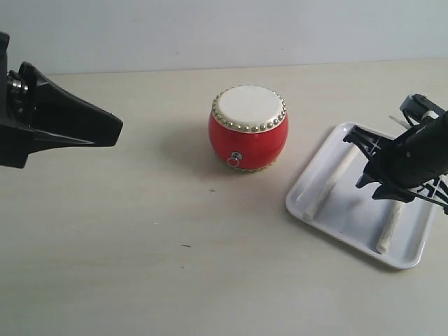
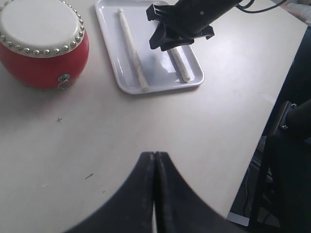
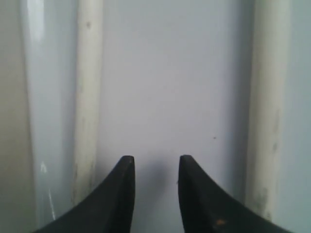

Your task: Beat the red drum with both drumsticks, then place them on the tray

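Observation:
The red drum [image 1: 248,129] [image 2: 43,43] stands upright mid-table, cream skin up. Both drumsticks lie flat in the white tray [image 1: 299,204] [image 2: 150,86] at the right, roughly parallel: one [image 1: 329,185] [image 2: 132,48] [image 3: 87,97] by the side nearer the drum, the other [image 1: 390,231] [image 2: 181,63] [image 3: 265,97] farther out. My right gripper [image 1: 371,189] [image 3: 154,162] hovers over the tray floor [image 3: 175,73] between the two sticks, open, holding nothing. Far to the left, my left gripper [image 1: 115,129] [image 2: 154,155] is shut and empty, well away from the drum.
The right arm [image 2: 189,19] covers part of the outer drumstick and the tray's far end. Bare pale tabletop [image 1: 175,245] lies around the drum and in front of it. In the left wrist view the table edge [image 2: 272,121] drops off to the right of the tray.

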You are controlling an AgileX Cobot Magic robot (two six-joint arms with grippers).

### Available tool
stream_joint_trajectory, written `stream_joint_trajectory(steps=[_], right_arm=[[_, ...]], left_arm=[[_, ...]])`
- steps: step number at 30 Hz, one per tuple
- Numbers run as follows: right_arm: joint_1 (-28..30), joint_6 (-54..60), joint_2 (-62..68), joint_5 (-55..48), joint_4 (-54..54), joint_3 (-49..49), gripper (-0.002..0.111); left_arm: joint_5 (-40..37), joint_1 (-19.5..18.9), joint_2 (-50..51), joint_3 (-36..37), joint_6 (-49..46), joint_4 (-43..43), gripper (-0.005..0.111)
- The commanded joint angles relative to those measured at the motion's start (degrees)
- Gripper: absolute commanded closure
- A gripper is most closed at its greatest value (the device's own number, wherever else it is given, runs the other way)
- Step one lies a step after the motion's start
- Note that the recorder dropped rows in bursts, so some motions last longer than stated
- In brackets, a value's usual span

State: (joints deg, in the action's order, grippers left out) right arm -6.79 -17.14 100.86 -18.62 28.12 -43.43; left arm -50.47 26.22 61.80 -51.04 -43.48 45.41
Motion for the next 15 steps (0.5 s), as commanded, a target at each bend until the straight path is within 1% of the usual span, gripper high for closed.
stream_joint_trajectory(steps=[1, 15], right_arm=[[-1.54, 1.58, -0.04, 2.56, 1.81, -0.67, 0.077], [-1.54, 2.69, -0.04, -0.69, 1.60, -5.65, 0.077]], left_arm=[[-0.08, -0.22, -0.41, -0.28, 0.25, 0.86, 0.107], [-0.31, -0.22, -0.41, -0.28, 0.25, 0.86, 0.107]])
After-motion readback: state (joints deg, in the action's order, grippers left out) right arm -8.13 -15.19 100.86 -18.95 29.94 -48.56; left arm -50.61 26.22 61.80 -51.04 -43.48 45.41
